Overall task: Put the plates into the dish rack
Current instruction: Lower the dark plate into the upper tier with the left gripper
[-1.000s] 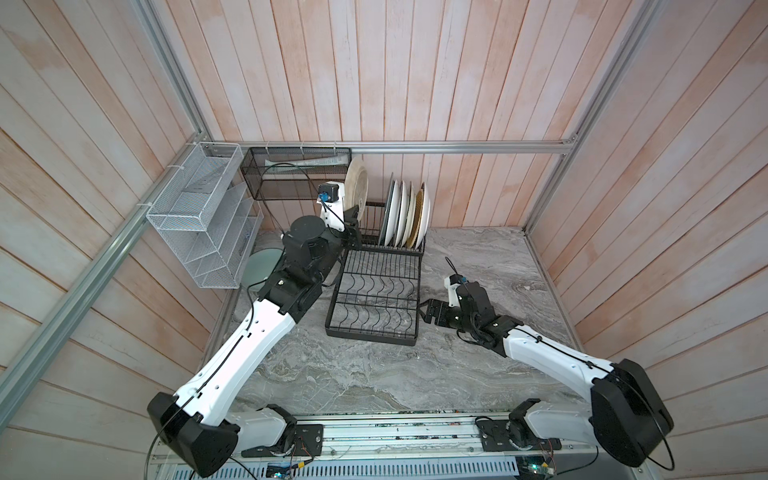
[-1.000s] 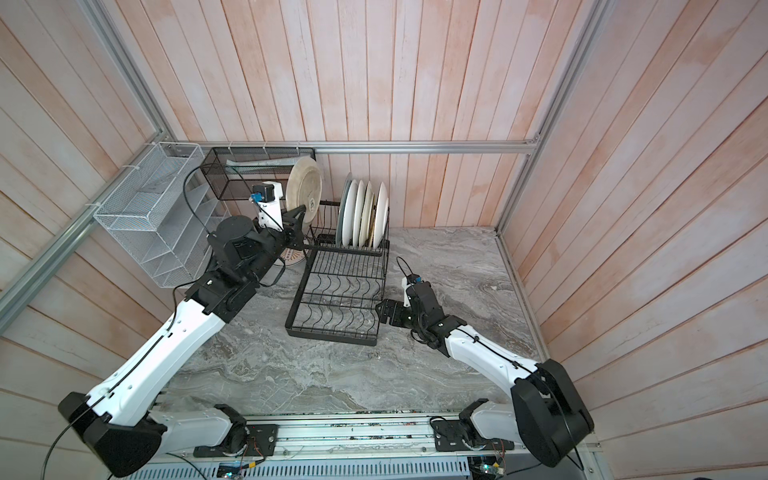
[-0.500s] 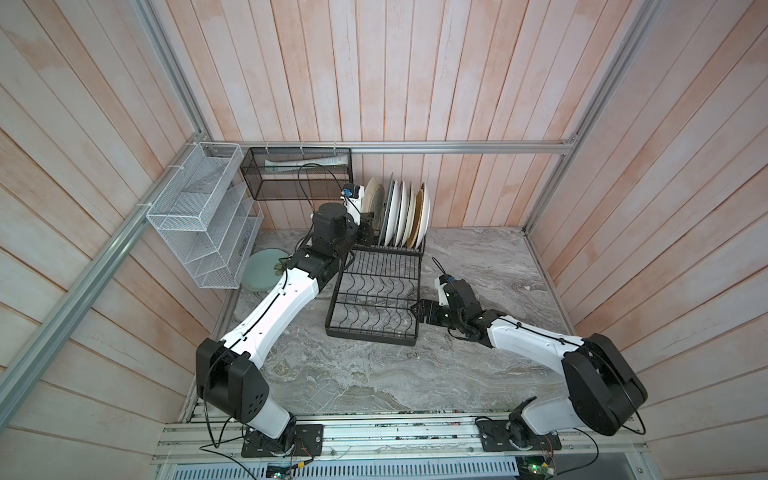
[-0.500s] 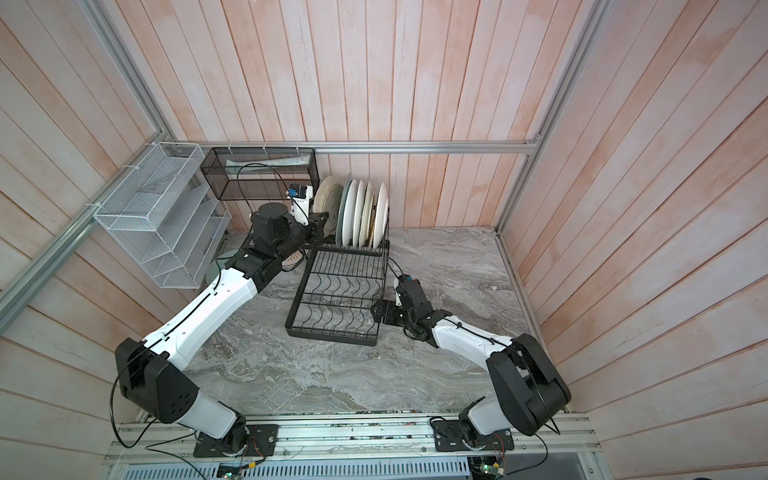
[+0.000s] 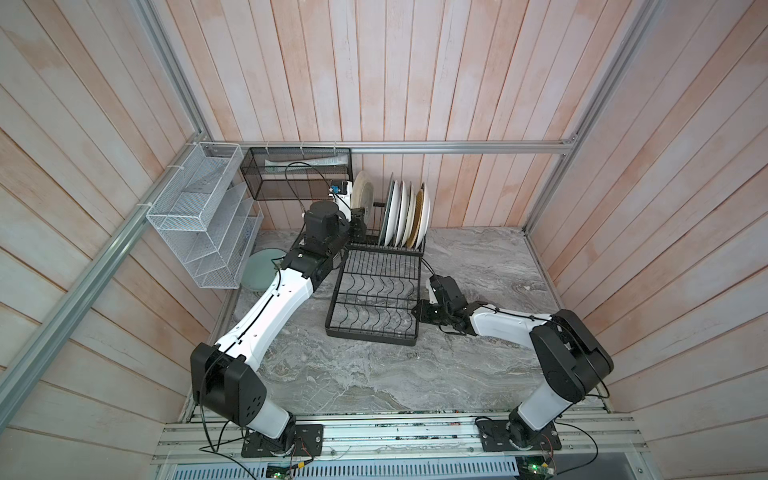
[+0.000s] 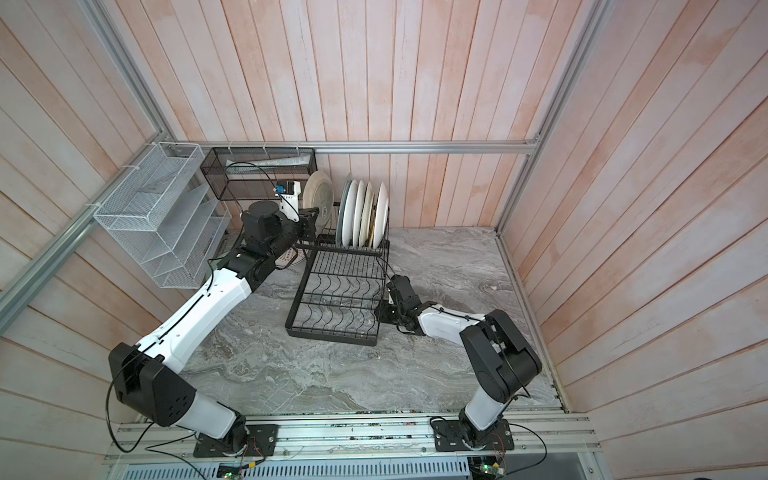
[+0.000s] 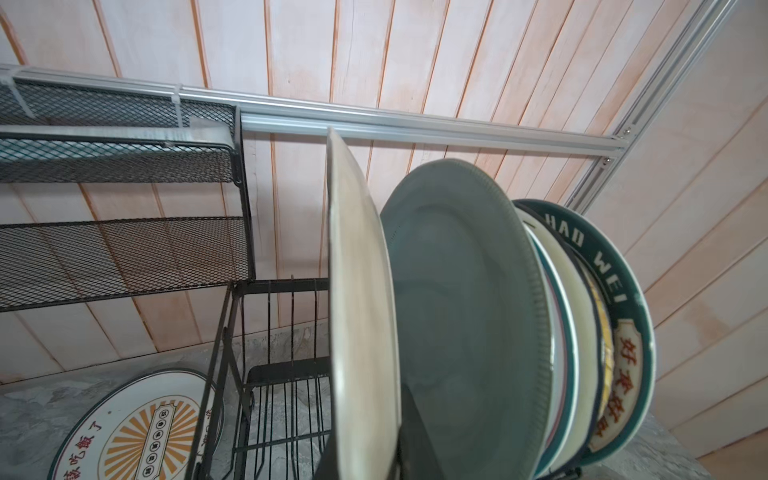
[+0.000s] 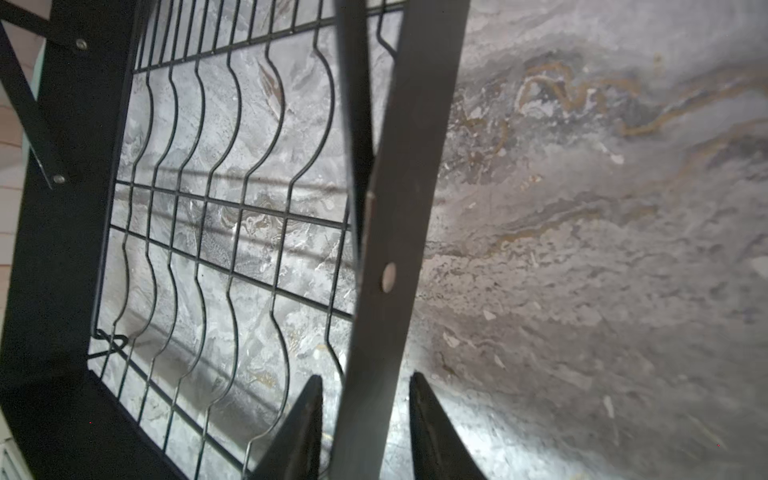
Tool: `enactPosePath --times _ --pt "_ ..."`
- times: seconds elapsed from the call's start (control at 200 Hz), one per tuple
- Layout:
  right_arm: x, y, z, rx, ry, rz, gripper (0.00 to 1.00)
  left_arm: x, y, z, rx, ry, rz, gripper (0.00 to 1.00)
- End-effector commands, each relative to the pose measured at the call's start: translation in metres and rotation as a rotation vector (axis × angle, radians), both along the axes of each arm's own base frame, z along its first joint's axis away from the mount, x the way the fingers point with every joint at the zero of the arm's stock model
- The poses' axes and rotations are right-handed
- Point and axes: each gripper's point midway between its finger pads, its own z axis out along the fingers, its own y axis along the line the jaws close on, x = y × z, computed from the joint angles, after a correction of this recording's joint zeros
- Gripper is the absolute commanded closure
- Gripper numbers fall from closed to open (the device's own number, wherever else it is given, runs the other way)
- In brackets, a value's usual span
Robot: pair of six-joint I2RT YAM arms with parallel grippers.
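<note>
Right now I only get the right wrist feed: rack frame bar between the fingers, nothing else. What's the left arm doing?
Observer: The left gripper holds a cream plate on edge over the left part of the dish rack's upper tier.
Operator: Slots taken?
Observer: Several plates stand at the tier's right in both top views. The one nearest the cream plate is the grey-blue plate.
Operator: Anything unloaded?
Observer: Two lie flat left of the rack: a pale green plate and a white sunburst plate.
</note>
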Motion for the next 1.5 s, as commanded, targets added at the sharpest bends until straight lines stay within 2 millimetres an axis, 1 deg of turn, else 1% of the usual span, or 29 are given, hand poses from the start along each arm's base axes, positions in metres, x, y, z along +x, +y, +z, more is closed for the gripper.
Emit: enactPosePath --times 0.0,0.115,0.145,0.255,0.37,0.51,0.64,0.72,0.81,0.865,0.93,1.065,1.21,1.285,1.36,1.495 --pt "0.004 -0.019 -0.007 -0.108 0.004 -0.039 0.77 -0.033 0.017 0.093 -0.135 -0.248 0.012 1.00" --pt "0.004 -0.030 -0.012 -0.148 0.026 -0.043 0.96 -0.038 0.016 0.094 -0.157 -0.248 -0.004 1.00" --pt "0.003 -0.032 -0.013 -0.153 0.029 -0.043 1.00 -0.038 0.014 0.092 -0.160 -0.243 -0.013 1.00" --pt "0.003 -0.043 -0.016 -0.165 0.047 -0.056 1.00 -0.036 0.009 0.087 -0.175 -0.220 -0.032 1.00" --pt "0.002 -0.052 -0.014 -0.166 0.046 -0.078 1.00 -0.035 -0.005 0.079 -0.181 -0.194 -0.045 1.00" --pt "-0.003 -0.057 -0.011 -0.163 0.045 -0.094 1.00 -0.030 -0.022 0.066 -0.158 -0.158 0.010 1.00" --pt "-0.007 -0.054 -0.008 -0.130 0.043 -0.087 1.00 -0.019 -0.032 0.051 -0.156 -0.119 0.059 1.00" --pt "-0.007 -0.052 -0.003 -0.115 0.033 -0.076 0.87 -0.015 -0.039 0.044 -0.143 -0.109 0.088 1.00" --pt "-0.008 -0.051 0.001 -0.102 0.018 -0.069 0.68 -0.013 -0.047 0.042 -0.110 -0.115 0.144 1.00" --pt "-0.008 -0.049 0.004 -0.095 0.007 -0.061 0.60 -0.012 -0.050 0.041 -0.100 -0.115 0.171 1.00" --pt "-0.008 -0.048 0.007 -0.085 0.000 -0.052 0.54 -0.010 -0.055 0.036 -0.084 -0.111 0.182 1.00" --pt "-0.010 -0.046 0.014 -0.070 -0.018 -0.035 0.46 -0.008 -0.061 0.026 -0.040 -0.100 0.236 1.00" --pt "-0.012 -0.047 0.022 -0.065 -0.044 -0.024 0.39 -0.011 -0.068 0.021 -0.027 -0.106 0.263 1.00" --pt "-0.012 -0.048 0.025 -0.063 -0.051 -0.016 0.38 -0.014 -0.069 0.022 -0.026 -0.114 0.282 1.00" --pt "-0.012 -0.048 0.027 -0.060 -0.055 -0.009 0.35 -0.016 -0.071 0.022 -0.022 -0.121 0.295 1.00" --pt "-0.014 -0.051 0.028 -0.050 -0.056 -0.007 0.31 -0.012 -0.073 0.011 -0.006 -0.095 0.318 1.00"
